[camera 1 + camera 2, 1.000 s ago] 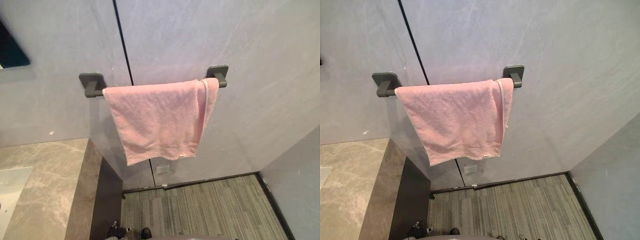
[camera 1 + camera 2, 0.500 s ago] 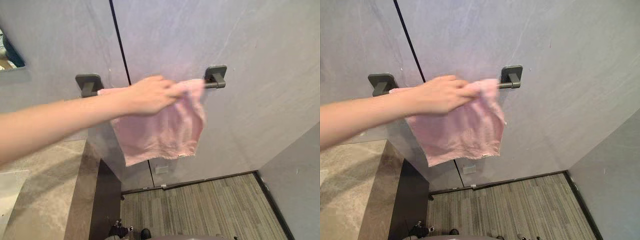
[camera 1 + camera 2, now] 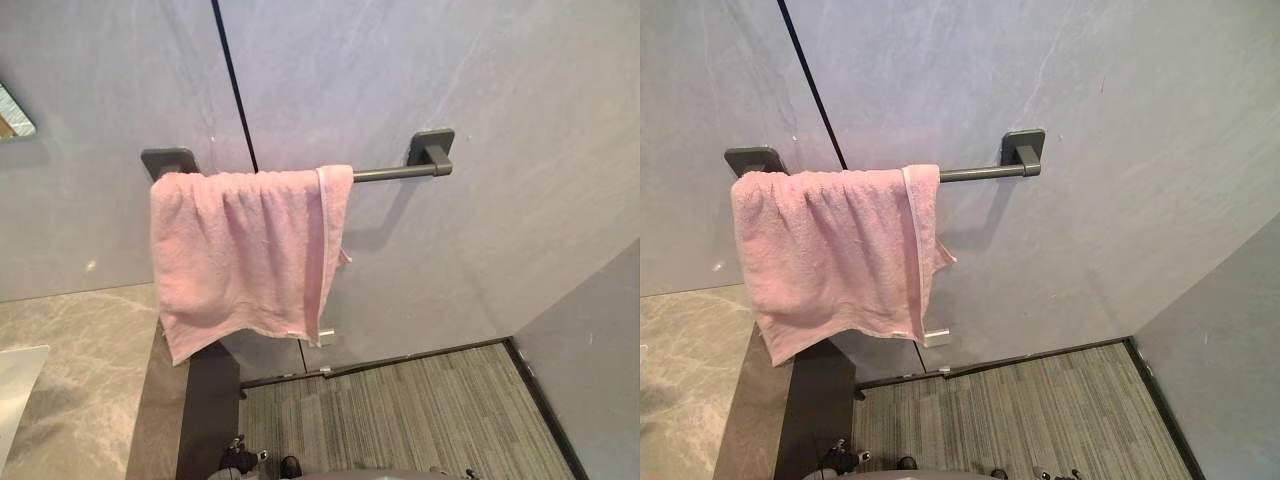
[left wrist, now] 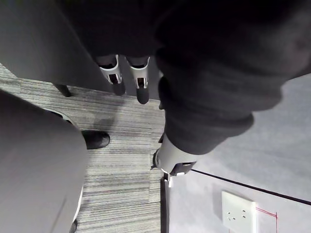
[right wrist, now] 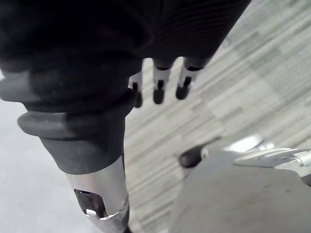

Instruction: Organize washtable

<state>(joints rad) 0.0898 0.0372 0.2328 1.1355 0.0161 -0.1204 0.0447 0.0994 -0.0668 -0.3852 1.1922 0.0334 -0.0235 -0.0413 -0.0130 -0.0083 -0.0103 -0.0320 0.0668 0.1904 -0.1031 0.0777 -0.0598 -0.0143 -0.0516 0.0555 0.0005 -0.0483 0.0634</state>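
A pink towel (image 3: 240, 250) hangs over a dark grey wall bar (image 3: 385, 173), bunched at the bar's left end and covering the left mount. The bar's right half is bare up to its right mount (image 3: 432, 150). The towel's lower edge hangs just above the marble washtable (image 3: 80, 370) at lower left. My left hand (image 4: 138, 80) hangs down over the striped floor with fingers straight and nothing in it. In the right wrist view my right hand (image 5: 158, 82) also hangs over the floor, fingers relaxed and holding nothing.
A white basin edge (image 3: 15, 390) sits in the washtable at far left. A mirror corner (image 3: 12, 115) shows on the left wall. Low on the wall is a white socket (image 4: 238, 212). A grey side wall (image 3: 600, 370) closes the right; striped floor (image 3: 400, 420) lies below.
A person's arm reached in, slid the towel leftward along the bar, then withdrew. The towel now sits at the left end and the bar's right part is bare.
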